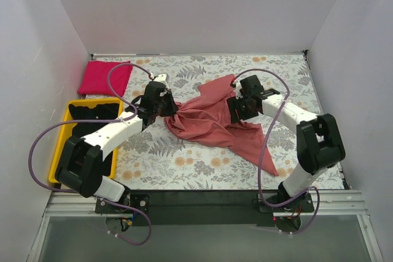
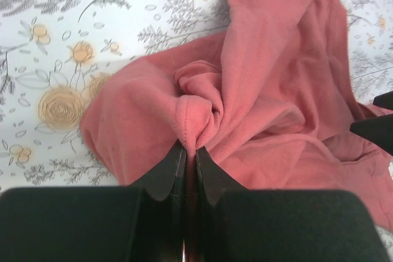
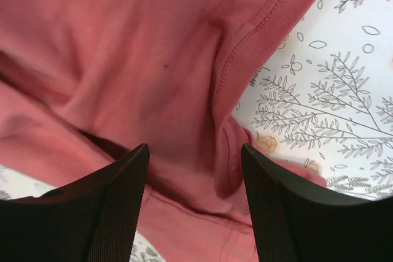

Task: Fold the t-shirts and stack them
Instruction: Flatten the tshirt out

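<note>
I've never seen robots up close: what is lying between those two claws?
The salmon-red t-shirt, crumpled on the table, fills the gap between the left gripper, shut on a fold, and the open right gripper. The top view shows it.

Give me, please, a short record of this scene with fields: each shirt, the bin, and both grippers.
salmon-red shirt: crumpled, unfolded, at the middle of the table
magenta shirt: folded, far left corner
black fabric: inside the yellow bin, left side
left gripper: shut, pinching a bunched fold of the salmon-red shirt
right gripper: open, a finger on either side of the shirt's cloth beside a seam
</note>
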You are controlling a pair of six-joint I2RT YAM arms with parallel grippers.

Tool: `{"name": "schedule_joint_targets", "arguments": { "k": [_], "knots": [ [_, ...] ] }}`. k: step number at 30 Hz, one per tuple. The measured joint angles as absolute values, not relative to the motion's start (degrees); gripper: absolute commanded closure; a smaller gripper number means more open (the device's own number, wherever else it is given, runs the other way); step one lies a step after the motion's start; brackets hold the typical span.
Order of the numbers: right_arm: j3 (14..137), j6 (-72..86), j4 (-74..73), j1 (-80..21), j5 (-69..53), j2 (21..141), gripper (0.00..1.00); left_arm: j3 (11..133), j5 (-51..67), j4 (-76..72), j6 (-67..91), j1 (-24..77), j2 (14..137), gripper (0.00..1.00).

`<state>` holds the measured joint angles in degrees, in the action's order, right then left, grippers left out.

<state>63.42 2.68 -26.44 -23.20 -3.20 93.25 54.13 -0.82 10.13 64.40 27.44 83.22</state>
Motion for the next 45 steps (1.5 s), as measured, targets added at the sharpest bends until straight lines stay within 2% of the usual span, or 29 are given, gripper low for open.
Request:
{"name": "schedule_joint_targets", "arguments": {
  "k": [4, 6, 7, 8, 9, 10, 12, 16, 17, 18, 19, 20, 23, 24, 26, 29, 36, 45],
  "knots": [
    [64.0, 2.1, -25.8, -23.5, -1.1, 98.5, 0.35, 51.2, -1.6, 10.2, 65.3, 27.4, 82.5, 1.0],
    [64.0, 1.8, -25.6, -23.2, 1.3, 100.6, 0.48, 49.2, -2.2, 10.5, 65.9, 27.4, 81.4, 1.0],
    [64.1, 1.7, -25.5, -23.0, 2.4, 101.4, 0.57, 48.2, -2.6, 10.8, 66.3, 27.2, 80.6, 1.0],
    [64.2, 1.6, -25.5, -22.8, 2.9, 101.9, 0.86, 47.4, -2.8, 11.0, 66.6, 27.1, 79.9, 0.99],
    [64.5, 1.5, -25.6, -22.4, 3.0, 102.2, 0.95, 46.5, -3.3, 11.4, 67.0, 26.9, 78.9, 0.96],
    [64.8, 2.0, -25.5, -22.0, 3.5, 102.3, 0.99, 45.7, -3.7, 11.6, 67.6, 26.6, 77.8, 0.93],
    [65.7, 3.0, -25.2, -19.7, 3.9, 102.3, 0.99, 44.1, -4.4, 12.0, 68.5, 25.9, 75.9, 0.87],
    [67.4, 6.6, -24.8, -11.5, 4.3, 102.3, 0.99, 42.2, -5.7, 13.1, 70.3, 23.6, 72.9, 0.84],
    [67.7, 7.7, -24.7, -9.3, 4.3, 102.3, 0.94, 41.8, -6.2, 13.3, 70.7, 22.9, 72.3, 0.78],
    [68.2, 9.0, -24.6, -6.5, 4.4, 102.3, 0.9, 41.6, -6.7, 13.6, 71.0, 22.2, 71.7, 0.66],
    [68.6, 10.4, -24.5, -3.8, 4.6, 102.3, 0.85, 41.4, -7.0, 13.9, 71.3, 21.5, 71.3, 0.62],
    [69.0, 11.4, -24.5, -1.6, 5.1, 102.2, 0.74, 41.2, -7.3, 14.1, 71.9, 20.9, 70.7, 0.6],
    [69.4, 13.0, -24.3, 1.2, 6.3, 101.5, 0.57, 40.9, -7.8, 14.7, 72.8, 19.5, 69.2, 0.58],
    [69.4, 13.5, -24.3, 1.2, 6.0, 100.9, 0.55, 40.9, -7.7, 14.8, 73.1, 19.3, 68.9, 0.58],
    [69.3, 13.6, -24.3, 0.1, 5.3, 99.3, 0.48, 40.9, -7.1, 15.0, 73.4, 19.2, 68.4, 0.51],
    [67.4, 13.3, -23.5, -3.4, 4.5, 94.8, 0.47, 40.3, -3.3, 15.0, 74.0, 19.2, 67.9, 0.39],
    [61.5, 10.1, -18.1, -17.2, -3.6, 85.3, 0.4, 38.8, 6.1, 14.8, 74.3, 21.4, 68.8, 0.37],
    [61.8, 4.3, -13.6, -28.7, -10.3, 91.9, 0.24, 43.1, 7.4, 14.7, 72.5, 29.5, 82.6, 0.36]
  ]
}}
